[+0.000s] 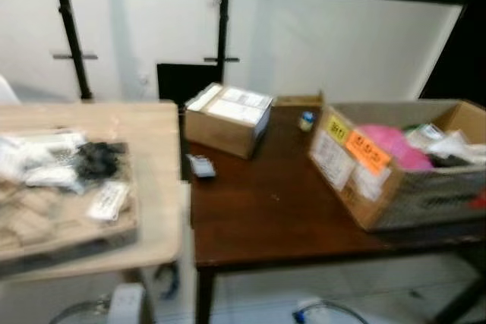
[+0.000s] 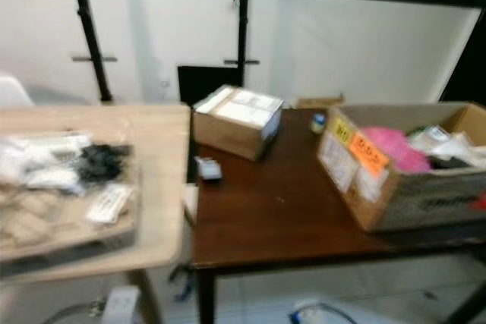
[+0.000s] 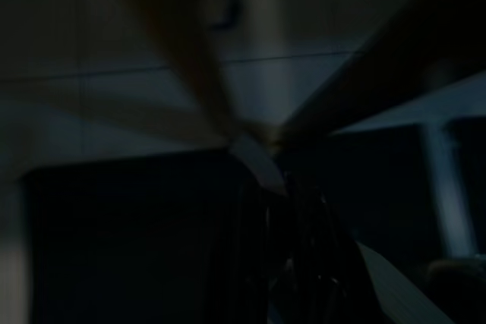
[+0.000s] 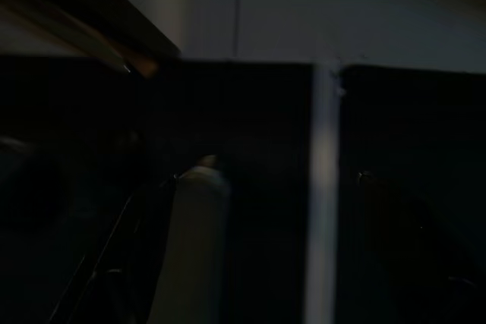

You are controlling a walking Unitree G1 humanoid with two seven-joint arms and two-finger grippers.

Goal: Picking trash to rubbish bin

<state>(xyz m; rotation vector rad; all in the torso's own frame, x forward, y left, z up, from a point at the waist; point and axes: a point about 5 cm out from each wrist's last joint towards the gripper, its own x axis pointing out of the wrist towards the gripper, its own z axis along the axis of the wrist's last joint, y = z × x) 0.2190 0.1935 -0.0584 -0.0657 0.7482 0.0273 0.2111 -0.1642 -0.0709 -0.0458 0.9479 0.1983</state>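
We judge search step: no bin spotted; small grey item (image 1: 201, 165), possibly trash, centre-left on dark surface (image 1: 266, 210). Next: approach, reach. Fingers' state: cannot tell.

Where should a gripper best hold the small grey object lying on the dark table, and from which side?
Probably from above, fingers across its shorter sides: the grey object lies flat and low on the dark table, with bare wood around it. The blur hides its exact shape.

Storeroom: packing boxes (image 1: 406, 161) on tables (image 1: 266, 202)
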